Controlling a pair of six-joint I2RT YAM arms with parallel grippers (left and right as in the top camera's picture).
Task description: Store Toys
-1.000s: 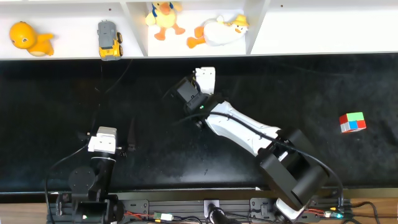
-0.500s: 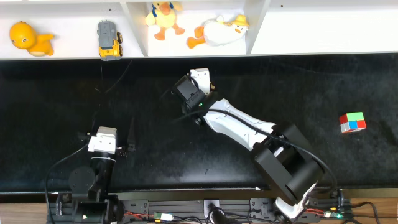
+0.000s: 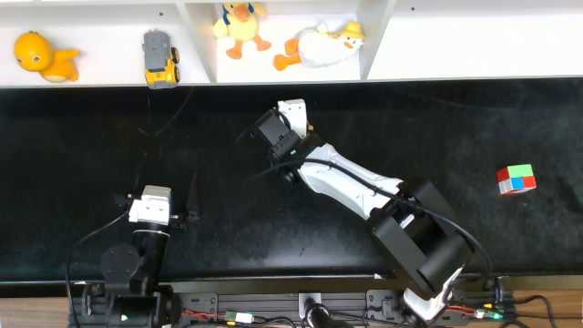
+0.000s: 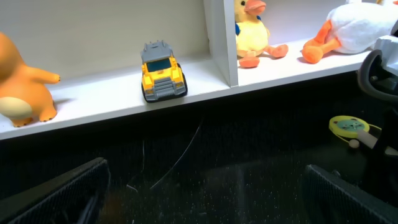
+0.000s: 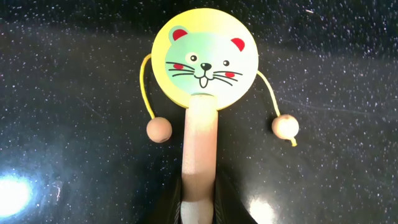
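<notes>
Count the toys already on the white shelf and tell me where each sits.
4. Left compartment: orange dinosaur and yellow truck. Middle compartment: yellow plush duck and white plush duck. The back of the shelf is cut off, so more may be hidden.

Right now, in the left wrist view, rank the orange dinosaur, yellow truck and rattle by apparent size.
1. orange dinosaur, though cut off by the frame edge.
2. yellow truck.
3. rattle, smallest despite lying nearer the camera than the shelf.
</notes>
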